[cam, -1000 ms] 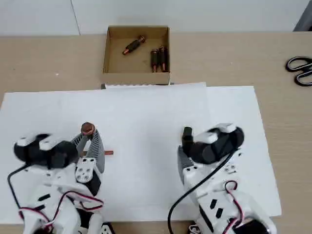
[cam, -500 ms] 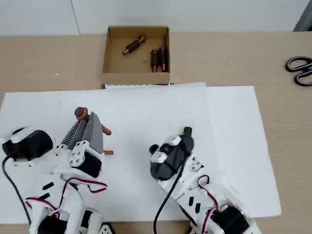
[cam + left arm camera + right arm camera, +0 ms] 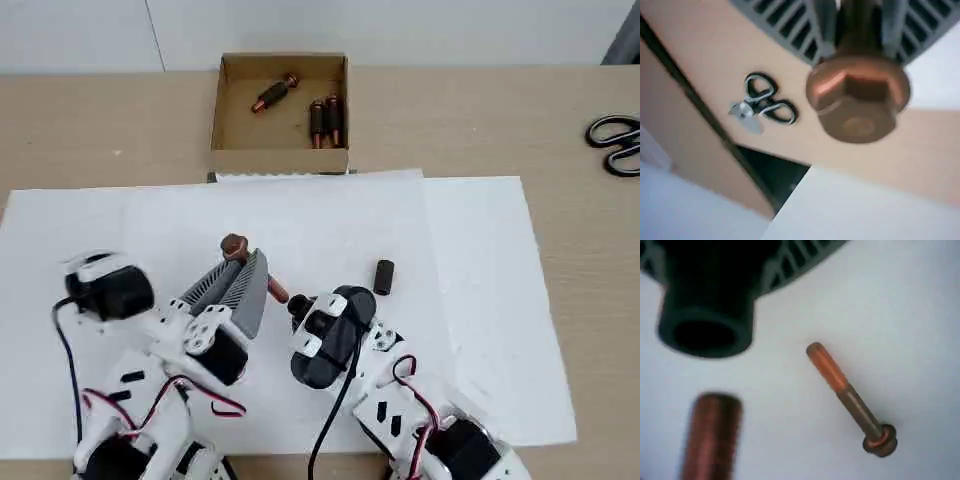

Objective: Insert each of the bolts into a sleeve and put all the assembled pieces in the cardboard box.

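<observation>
Three assembled pieces (image 3: 326, 121) are lying in the box (image 3: 228, 150) at 12 o'clock, so you are partway through. Your left gripper (image 3: 250, 265) is pinching a bolt (image 3: 857, 97), copper and hex-headed, with its shank aiming toward 4 o'clock. Your right gripper (image 3: 300, 306) is clamping a black sleeve (image 3: 705, 335), whose open bore is sitting near the bolt's tip, not yet on it. A spare sleeve (image 3: 384, 277) is lying at its 2 o'clock and a loose bolt (image 3: 850, 400) is lying on the paper (image 3: 470, 230), so I judge two insertions are remaining.
</observation>
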